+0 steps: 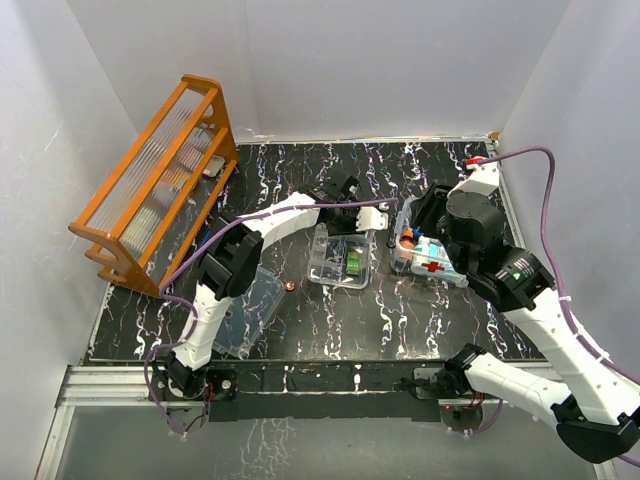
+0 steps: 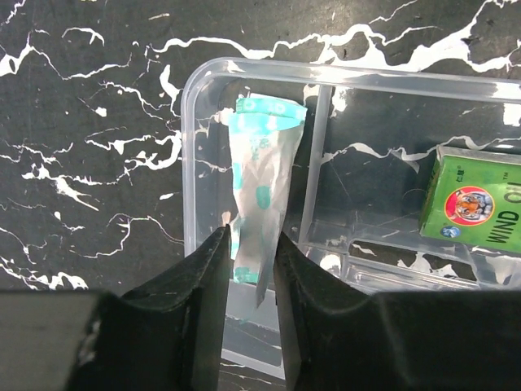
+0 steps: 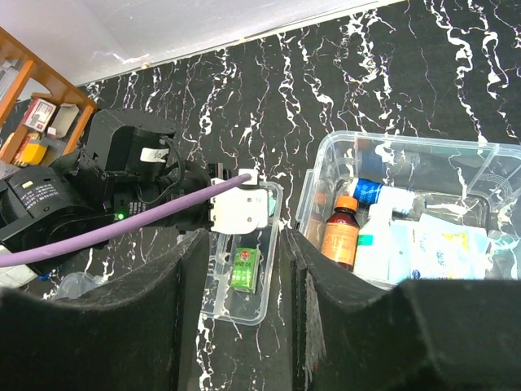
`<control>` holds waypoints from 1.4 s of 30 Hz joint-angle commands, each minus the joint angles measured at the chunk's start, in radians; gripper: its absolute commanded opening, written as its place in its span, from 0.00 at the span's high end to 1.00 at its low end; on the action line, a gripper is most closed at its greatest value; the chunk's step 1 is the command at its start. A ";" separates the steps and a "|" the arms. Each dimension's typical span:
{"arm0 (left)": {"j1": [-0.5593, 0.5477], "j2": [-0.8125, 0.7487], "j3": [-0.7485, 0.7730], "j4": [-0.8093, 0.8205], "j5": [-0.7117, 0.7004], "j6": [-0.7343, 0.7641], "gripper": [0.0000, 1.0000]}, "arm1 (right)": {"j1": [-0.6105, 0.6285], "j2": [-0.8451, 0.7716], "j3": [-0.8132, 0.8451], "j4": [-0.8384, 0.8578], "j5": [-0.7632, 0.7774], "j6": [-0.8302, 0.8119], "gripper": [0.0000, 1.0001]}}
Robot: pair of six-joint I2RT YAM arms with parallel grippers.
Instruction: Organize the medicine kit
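Observation:
The medicine kit's clear box (image 1: 408, 215) holds bottles and packets, among them a brown bottle (image 3: 340, 232). To its left lies the clear compartmented tray (image 1: 328, 272) with a green carton (image 2: 472, 204) in it. My left gripper (image 2: 251, 240) hovers over the tray's end compartment. Its jaws stand slightly apart, and the lower end of a teal-and-silver packet (image 2: 262, 187) lies loose between them. The rest of the packet leans in that compartment. My right gripper (image 3: 242, 240) hangs open above the table between tray and box, with nothing between its fingers.
The clear lid (image 1: 250, 305) lies at the front left beside the left arm. An orange wooden rack (image 1: 160, 180) stands at the far left. A small orange object (image 1: 290, 286) sits on the table between lid and tray. White walls close in the table.

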State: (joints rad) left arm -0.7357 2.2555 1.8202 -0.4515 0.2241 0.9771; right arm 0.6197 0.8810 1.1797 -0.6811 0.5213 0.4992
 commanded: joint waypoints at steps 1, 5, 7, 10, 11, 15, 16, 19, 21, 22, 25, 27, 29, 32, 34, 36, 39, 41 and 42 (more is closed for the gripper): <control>-0.005 -0.058 0.031 0.009 0.015 -0.008 0.72 | -0.002 -0.001 0.026 0.031 -0.001 0.009 0.61; -0.004 -0.083 0.035 0.016 0.021 -0.024 0.67 | -0.002 0.002 0.024 0.032 -0.003 0.012 0.61; -0.002 -0.093 0.043 0.012 0.024 -0.033 0.65 | -0.002 0.002 0.024 0.034 -0.003 0.012 0.61; 0.002 -0.109 0.050 -0.001 0.028 -0.048 0.62 | -0.002 0.002 0.024 0.035 -0.007 0.013 0.61; 0.004 -0.114 0.051 -0.002 0.031 -0.056 0.61 | -0.002 0.001 0.024 0.035 -0.008 0.013 0.61; 0.021 -0.152 0.040 0.020 0.073 -0.113 0.59 | -0.003 0.000 0.019 0.036 -0.013 0.019 0.61; 0.027 -0.165 0.032 0.034 0.086 -0.133 0.57 | -0.002 0.000 0.018 0.037 -0.015 0.020 0.61; 0.045 -0.217 -0.011 0.094 0.116 -0.189 0.53 | -0.002 0.001 0.018 0.038 -0.021 0.023 0.61; 0.058 -0.263 -0.059 0.160 0.106 -0.247 0.48 | -0.002 0.004 0.017 0.040 -0.029 0.025 0.61; 0.068 -0.286 -0.088 0.196 0.096 -0.282 0.46 | -0.002 0.007 0.016 0.042 -0.032 0.027 0.61; 0.095 -0.356 -0.172 0.301 0.040 -0.424 0.43 | -0.002 0.031 0.015 0.043 -0.061 0.032 0.61; 0.121 -0.402 -0.239 0.359 -0.002 -0.534 0.43 | -0.002 0.055 0.010 0.050 -0.095 0.032 0.60; 0.143 -0.453 -0.295 0.402 -0.064 -0.652 0.42 | -0.003 0.086 0.005 0.061 -0.138 0.032 0.60; 0.166 -0.543 -0.375 0.427 -0.175 -0.823 0.41 | -0.002 0.152 0.007 0.079 -0.219 0.030 0.60; 0.172 -0.607 -0.426 0.420 -0.243 -0.933 0.41 | -0.002 0.205 0.011 0.097 -0.271 0.030 0.60; 0.177 -0.670 -0.474 0.387 -0.281 -1.033 0.40 | -0.002 0.271 0.029 0.110 -0.320 0.030 0.61; 0.184 -0.757 -0.539 0.326 -0.309 -1.166 0.39 | 0.003 0.393 0.060 0.123 -0.356 0.020 0.63; 0.188 -0.804 -0.592 0.283 -0.277 -1.224 0.39 | 0.014 0.467 0.078 0.132 -0.367 0.004 0.66; 0.190 -0.823 -0.617 0.253 -0.265 -1.247 0.39 | 0.022 0.501 0.088 0.135 -0.362 -0.004 0.68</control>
State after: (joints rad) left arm -0.5510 1.5471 1.2720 -0.1070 -0.0292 -0.0666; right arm 0.6228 1.2869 1.1999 -0.6170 0.2119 0.5224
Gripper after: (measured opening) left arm 0.606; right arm 0.346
